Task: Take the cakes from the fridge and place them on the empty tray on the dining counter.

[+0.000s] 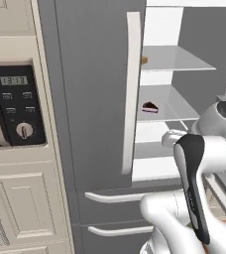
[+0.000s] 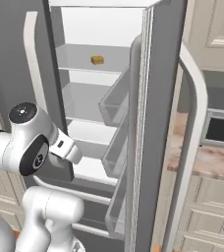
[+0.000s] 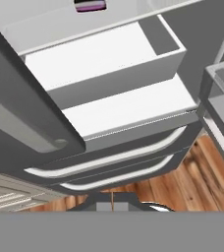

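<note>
I'm seeing a dark chocolate wedge with a pink-white layer (image 1: 150, 106) sitting on the glass shelf below a tan-golden square block (image 2: 97, 60), my gripper's (image 3: 112, 204) jaws pressed together, empty.

The fridge (image 2: 99, 29) stands with its right door (image 2: 148, 123) swung open, leaving a tall gap at the centre of the right base view. The closed left door (image 1: 95, 89) blocks the left side. Glass shelves (image 1: 172, 59) split the interior into low slots; a chocolate wedge (image 1: 150, 106) and tan block (image 2: 97, 60) sit on them. Door bins (image 2: 115, 106) narrow the right edge.
</note>
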